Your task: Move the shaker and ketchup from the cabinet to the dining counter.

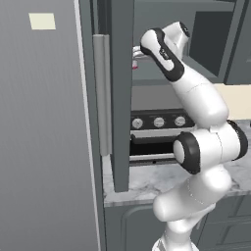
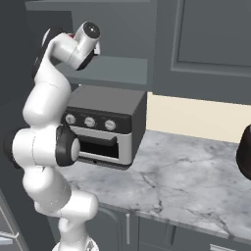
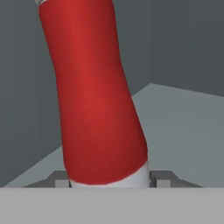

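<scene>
The ketchup (image 3: 96,100), a red bottle with a white end, stands huge and tilted in the hand view, inside the cabinet (image 3: 183,52). My gripper (image 3: 109,178) holds it: one fingertip (image 3: 61,178) presses each side of the bottle near its white end. In the left base view the hand reaches past the cabinet's open door (image 1: 121,98) with its bar handle (image 1: 101,93), and a sliver of the ketchup (image 1: 134,64) shows there. The cabinet's inner shelf (image 2: 122,73) lies above the toaster oven. The shaker is hidden and the dining counter is out of view.
A toaster oven (image 2: 105,127) sits on the short marble counter (image 2: 186,181) right under the arm. The tall grey fridge-like panel (image 1: 44,147) stands to the left. A dark rounded object (image 2: 244,152) rests at the counter's right edge.
</scene>
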{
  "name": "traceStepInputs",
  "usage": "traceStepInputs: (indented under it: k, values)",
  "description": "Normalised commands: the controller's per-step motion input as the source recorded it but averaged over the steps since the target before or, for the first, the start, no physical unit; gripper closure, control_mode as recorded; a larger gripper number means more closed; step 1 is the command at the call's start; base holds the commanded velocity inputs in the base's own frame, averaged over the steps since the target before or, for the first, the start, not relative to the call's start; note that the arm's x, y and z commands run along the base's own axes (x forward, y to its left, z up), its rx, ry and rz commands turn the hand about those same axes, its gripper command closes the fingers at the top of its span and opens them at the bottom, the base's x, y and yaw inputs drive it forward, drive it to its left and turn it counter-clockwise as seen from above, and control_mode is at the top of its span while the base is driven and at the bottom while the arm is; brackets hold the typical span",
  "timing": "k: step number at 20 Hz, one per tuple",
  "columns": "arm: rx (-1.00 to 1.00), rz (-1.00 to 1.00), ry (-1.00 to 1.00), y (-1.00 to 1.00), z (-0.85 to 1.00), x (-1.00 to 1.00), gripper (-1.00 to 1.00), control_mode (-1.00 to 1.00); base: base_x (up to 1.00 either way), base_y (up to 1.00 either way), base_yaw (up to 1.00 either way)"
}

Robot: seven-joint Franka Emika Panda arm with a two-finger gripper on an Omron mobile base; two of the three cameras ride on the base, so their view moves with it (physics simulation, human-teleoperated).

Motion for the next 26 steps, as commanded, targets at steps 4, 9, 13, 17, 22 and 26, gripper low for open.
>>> traceStepInputs:
  k: [4,9,13,17,22,26]
  values:
    - [0.04,0.09,-0.14,-0.28,0.01,-0.77,1.00,-1.00,0.00,0.00,0.00]
    - [0.02,0.01,-0.10,-0.32,0.08,-0.80,1.00,-1.00,0.00,0.00,0.00]
    - [0.05,0.00,-0.03,-0.28,0.20,-0.84,1.00,-1.00,0.00,0.00,0.00]
    - [0.01,0.00,-0.01,-0.21,0.19,-0.85,1.00,-1.00,0.00,0.00,0.00]
    - [0.00,0.00,0.00,-0.10,0.06,-0.76,1.00,-1.00,0.00,0.00,0.00]
    - [0.00,0.00,0.00,-0.15,0.00,-0.78,1.00,-1.00,0.00,0.00,0.00]
